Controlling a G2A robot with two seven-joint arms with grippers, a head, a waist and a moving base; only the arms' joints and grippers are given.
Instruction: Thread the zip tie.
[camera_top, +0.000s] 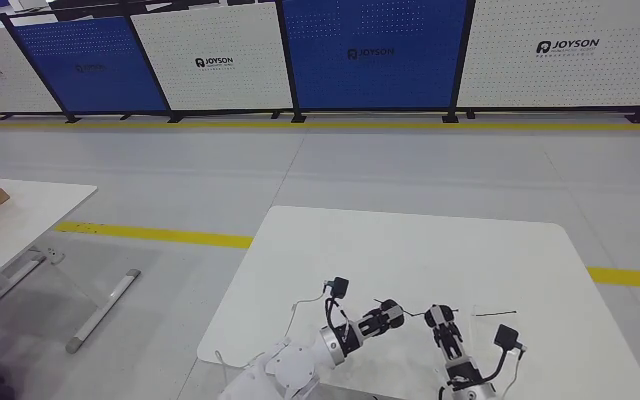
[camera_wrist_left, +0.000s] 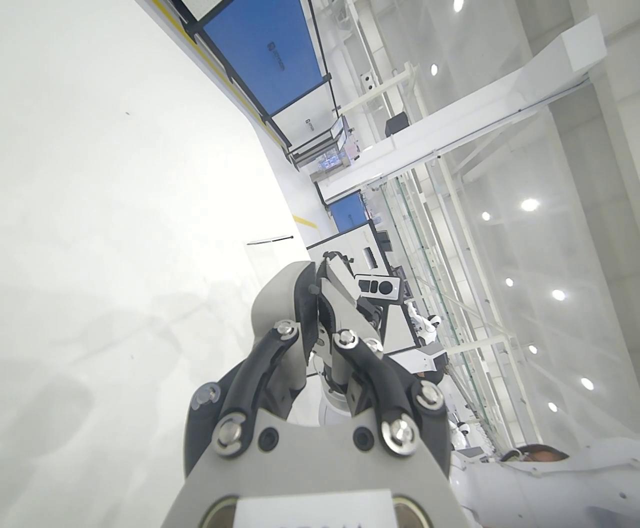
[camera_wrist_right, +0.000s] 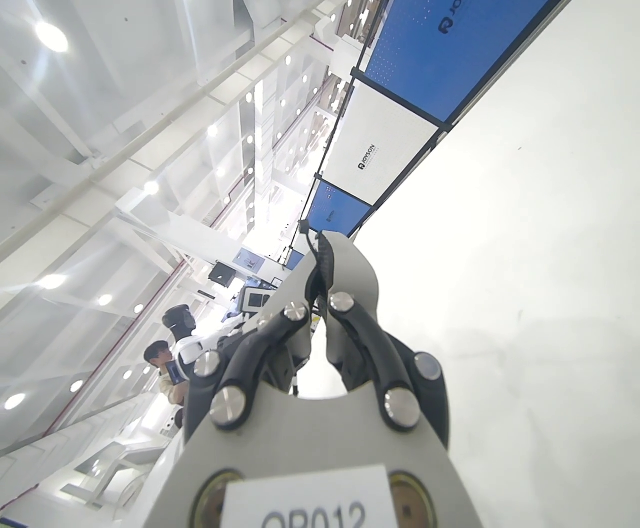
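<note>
The white table (camera_top: 400, 250) takes up the lower right of the top view. Blue and white partition panels (camera_top: 375, 50) stand across the far side at 12 o'clock, and a second table (camera_top: 35, 205) is at 9 o'clock. Both arms work near the table's 6 o'clock edge. The left gripper (camera_top: 388, 316) is just beside the right gripper (camera_top: 437, 317), at its 9 o'clock, and their tips point toward each other.

From above, the tie in the grippers shows as a thin dark line. The right wrist view shows it plainly: the right gripper (camera_wrist_right: 322, 240) is clenched on a black zip tie (camera_wrist_right: 307, 237). The strap is pinched between the pads, and the square head sticks out just past the fingertips.

The left wrist view shows the left gripper (camera_wrist_left: 317, 272) with its fingers pressed together. A small dark nub (camera_wrist_left: 312, 289) sits in the seam between them, and the fingers hide whether it is part of the tie.

A second zip tie (camera_top: 496, 314) lies flat on the table at 3 o'clock from the right gripper, near it but not touching. The left wrist view shows it too (camera_wrist_left: 270, 241), as a thin dark line on the tabletop beyond the closed fingertips, with bare table between.
</note>
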